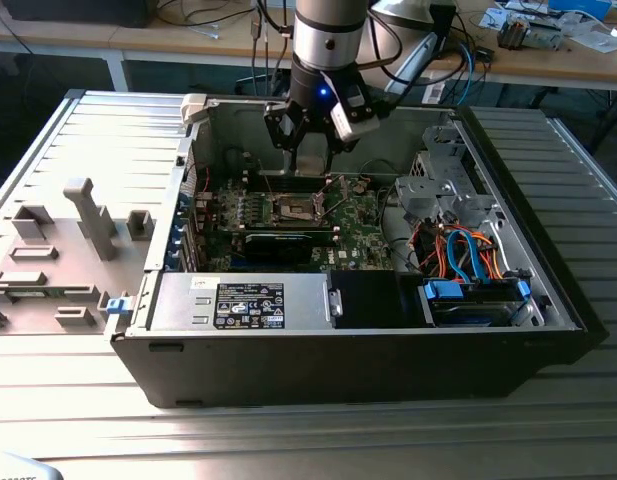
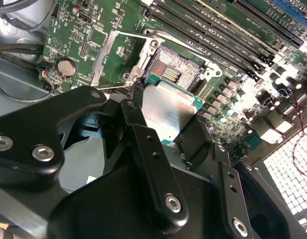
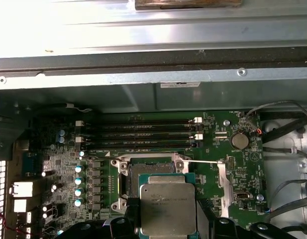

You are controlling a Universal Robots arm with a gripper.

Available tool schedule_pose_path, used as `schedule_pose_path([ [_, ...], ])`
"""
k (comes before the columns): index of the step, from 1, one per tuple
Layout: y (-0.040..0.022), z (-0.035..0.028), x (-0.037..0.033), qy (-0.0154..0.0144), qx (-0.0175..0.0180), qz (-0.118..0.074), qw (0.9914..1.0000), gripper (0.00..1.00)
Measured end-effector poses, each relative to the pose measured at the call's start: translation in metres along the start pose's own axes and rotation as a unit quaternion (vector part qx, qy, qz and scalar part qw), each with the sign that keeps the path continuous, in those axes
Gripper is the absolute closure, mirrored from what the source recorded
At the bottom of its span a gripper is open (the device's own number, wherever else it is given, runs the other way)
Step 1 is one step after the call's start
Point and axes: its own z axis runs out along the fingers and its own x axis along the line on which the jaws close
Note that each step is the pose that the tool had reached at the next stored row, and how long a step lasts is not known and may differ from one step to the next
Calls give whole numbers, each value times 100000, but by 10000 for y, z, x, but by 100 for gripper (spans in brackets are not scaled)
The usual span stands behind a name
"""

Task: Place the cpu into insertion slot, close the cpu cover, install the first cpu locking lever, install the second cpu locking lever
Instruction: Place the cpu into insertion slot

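Exterior view first: my gripper (image 1: pixel 313 168) is down inside the open computer case (image 1: pixel 288 360), hanging right above the insertion slot (image 1: pixel 296 208) on the green motherboard (image 1: pixel 360 228). In the second wrist view you can see my jaws pinched on opposite edges of the cpu (image 2: pixel 168 104), silver top facing the camera. The chip sits just short of the slot, overlapping its near rim but not seated. The slot's dark contact field is bare. The cpu cover (image 2: pixel 102 57) is flipped open and lies off to one side of the slot. Past the cover from the slot there's a round coin battery (image 2: pixel 67 67). The long memory slots (image 3: pixel 138 134) run along the slot's far side in the first wrist view.
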Motion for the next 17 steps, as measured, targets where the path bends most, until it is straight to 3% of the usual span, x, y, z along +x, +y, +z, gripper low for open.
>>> schedule_pose_path([
  [17, -6, 58, -1, 4, 6, 0, 100000, 46],
])
